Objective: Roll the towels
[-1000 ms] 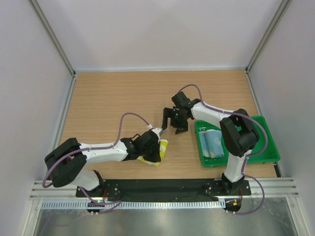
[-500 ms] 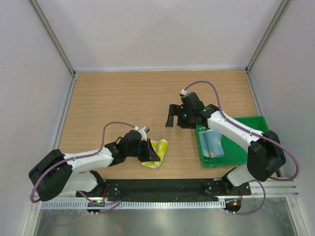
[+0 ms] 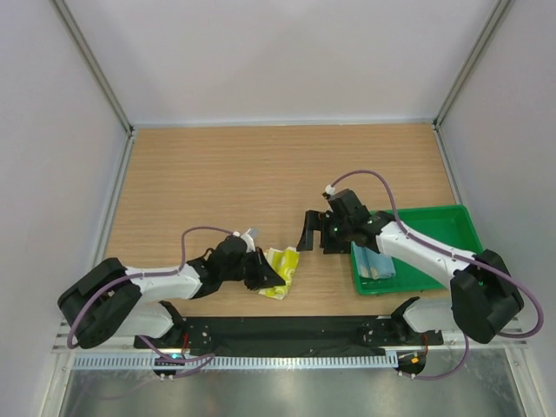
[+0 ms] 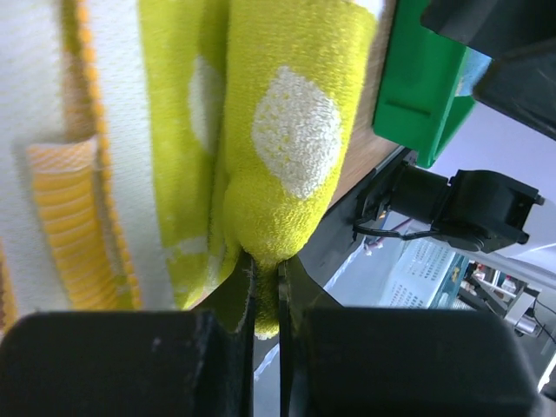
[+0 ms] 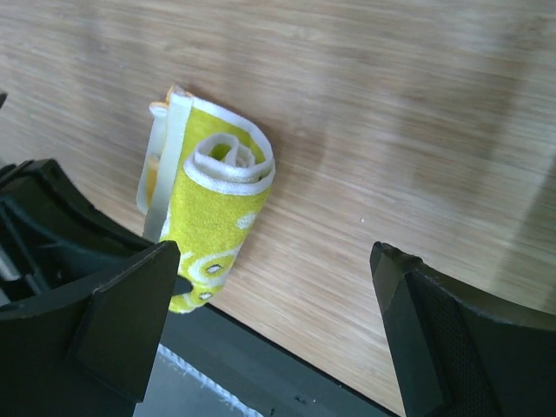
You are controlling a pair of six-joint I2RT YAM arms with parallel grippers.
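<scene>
The yellow-green towel (image 3: 283, 270) with white patches lies loosely rolled on the wooden table near the front edge. My left gripper (image 3: 266, 276) is shut on its near end. In the left wrist view the cloth (image 4: 287, 130) is pinched between the fingertips of the left gripper (image 4: 265, 280). My right gripper (image 3: 320, 241) hovers open just right of the roll, with nothing between its fingers. The right wrist view shows the roll (image 5: 217, 200) ahead and left of the right gripper (image 5: 274, 261), its spiral end facing the camera. The light blue towel (image 3: 375, 261) lies in the green tray.
The green tray (image 3: 452, 213) stands at the right front, close beside my right arm. The black base rail (image 3: 295, 330) runs along the table's near edge just below the yellow towel. White walls enclose the table on three sides.
My right gripper has risen, moved toward the near edge and opened wider. My left gripper has stayed almost in place, still holding the yellow towel, which shifted slightly nearer.
</scene>
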